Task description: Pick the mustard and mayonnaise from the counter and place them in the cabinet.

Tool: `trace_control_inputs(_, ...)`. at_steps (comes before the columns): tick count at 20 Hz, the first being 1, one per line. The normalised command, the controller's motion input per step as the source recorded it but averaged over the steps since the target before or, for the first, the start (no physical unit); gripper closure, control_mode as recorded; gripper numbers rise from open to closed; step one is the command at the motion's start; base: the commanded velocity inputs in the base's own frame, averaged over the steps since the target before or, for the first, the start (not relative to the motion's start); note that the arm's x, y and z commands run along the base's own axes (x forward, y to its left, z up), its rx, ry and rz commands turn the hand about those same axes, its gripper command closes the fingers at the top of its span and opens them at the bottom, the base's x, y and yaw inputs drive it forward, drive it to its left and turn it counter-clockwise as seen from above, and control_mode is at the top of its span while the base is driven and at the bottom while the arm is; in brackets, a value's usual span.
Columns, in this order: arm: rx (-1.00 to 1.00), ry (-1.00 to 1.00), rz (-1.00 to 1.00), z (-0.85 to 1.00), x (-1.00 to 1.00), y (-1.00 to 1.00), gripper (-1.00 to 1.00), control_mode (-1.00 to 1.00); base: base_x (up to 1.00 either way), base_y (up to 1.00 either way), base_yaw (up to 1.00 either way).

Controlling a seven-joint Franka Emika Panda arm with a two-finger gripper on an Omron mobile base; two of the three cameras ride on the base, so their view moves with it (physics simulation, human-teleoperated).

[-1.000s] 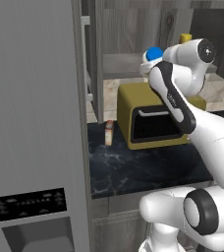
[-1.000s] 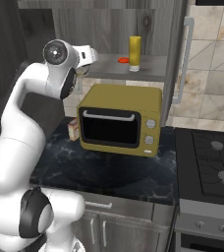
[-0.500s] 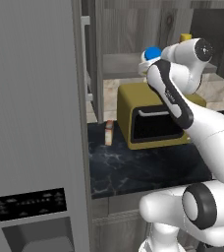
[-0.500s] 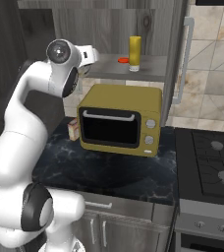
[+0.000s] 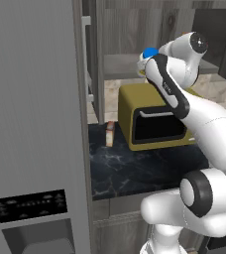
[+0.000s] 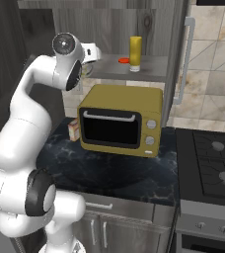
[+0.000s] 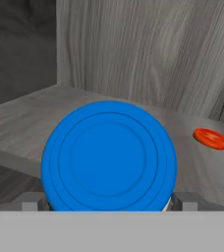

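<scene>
Fingers (image 7: 33,201) clamp the mayonnaise (image 7: 108,156), its blue lid bare of writing, in front of the cabinet (image 7: 148,54) shelf.

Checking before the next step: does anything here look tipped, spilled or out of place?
Nothing stands out. The mustard stands upright on the cabinet shelf beside the red disc, the mayonnaise sits between the pincer fingers in front of that shelf, and the toaster oven sits square.
</scene>
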Motion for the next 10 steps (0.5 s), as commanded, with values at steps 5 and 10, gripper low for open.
trace_control_inputs(5, 0.0, 0.05, 0.01, 0.19, 0.31, 0.0, 1.0, -1.0, 0.0, 0.0, 0.0)
trace_control_inputs(10, 0.0, 0.0, 0.01, 0.19, 0.29, 0.0, 1.0, -1.0, 0.0, 0.0, 0.0)
